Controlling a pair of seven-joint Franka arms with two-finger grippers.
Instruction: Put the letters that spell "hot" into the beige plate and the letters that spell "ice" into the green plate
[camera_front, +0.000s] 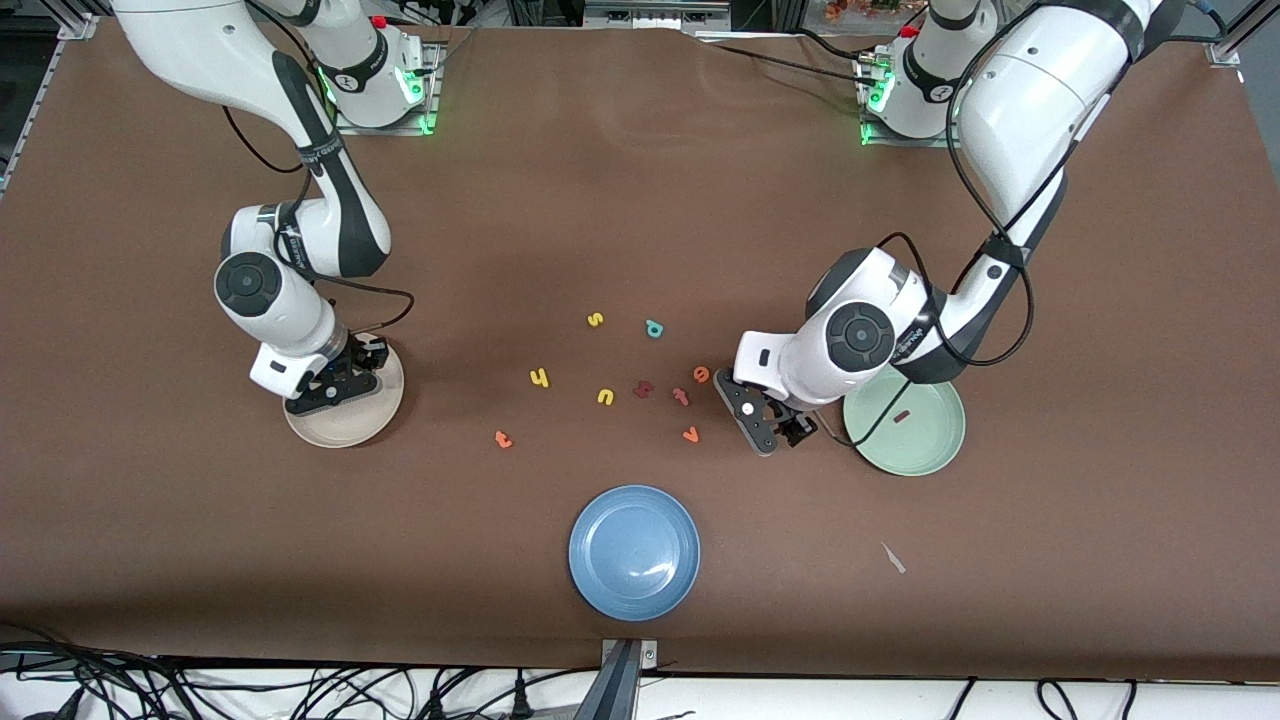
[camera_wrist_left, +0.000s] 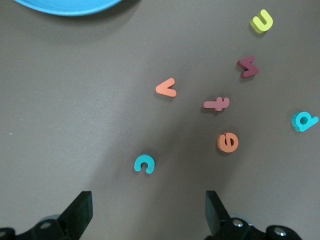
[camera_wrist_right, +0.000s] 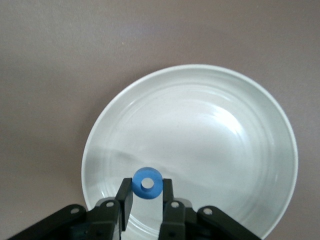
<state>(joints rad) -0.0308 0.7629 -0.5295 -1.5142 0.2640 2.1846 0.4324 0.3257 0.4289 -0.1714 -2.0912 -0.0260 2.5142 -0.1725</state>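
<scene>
My right gripper (camera_wrist_right: 147, 194) is shut on the blue o (camera_wrist_right: 147, 183) and holds it over the beige plate (camera_wrist_right: 215, 125); in the front view that gripper (camera_front: 337, 386) hangs above the plate (camera_front: 350, 428). My left gripper (camera_wrist_left: 147, 215) is open and low over the table, with the teal c (camera_wrist_left: 144, 163) lying just ahead of its fingertips. In the front view it (camera_front: 773, 428) sits beside the green plate (camera_front: 930, 452), which holds the dark red i (camera_front: 902, 416). On the table lie the yellow h (camera_front: 540, 377), orange t (camera_front: 503, 438) and orange e (camera_front: 702, 374).
Loose among them are an orange v (camera_front: 690, 435), a pinkish-red t (camera_front: 681, 396), a dark red letter (camera_front: 643, 389), a yellow n/u (camera_front: 605, 397), a yellow s (camera_front: 595, 320) and a teal a (camera_front: 654, 328). A blue plate (camera_front: 634, 552) stands nearer the front camera.
</scene>
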